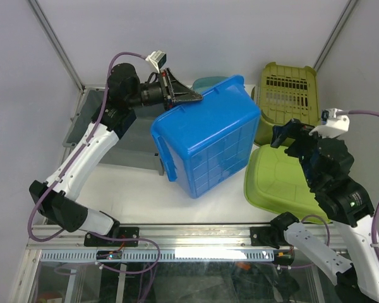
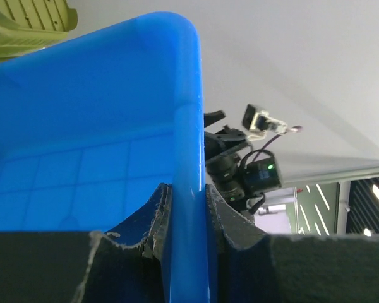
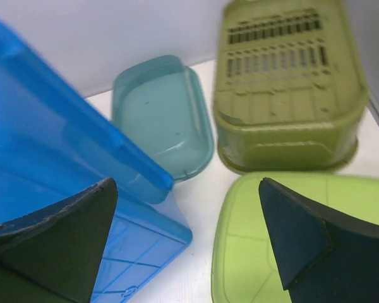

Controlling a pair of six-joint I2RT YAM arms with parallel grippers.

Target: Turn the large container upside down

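The large blue container [image 1: 208, 136], beside the green basket [image 1: 287, 95], is pinched at its rim and tipped halfway by the left gripper [image 1: 180, 95], the right gripper [image 1: 295, 134] is opened wide, and more turning is likely needed.

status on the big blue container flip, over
Left tool shut on blue container rim; right tool open, holding nothing. Container tipped up, grid base showing, not flat yet. Teal tub and light green bin close alongside.
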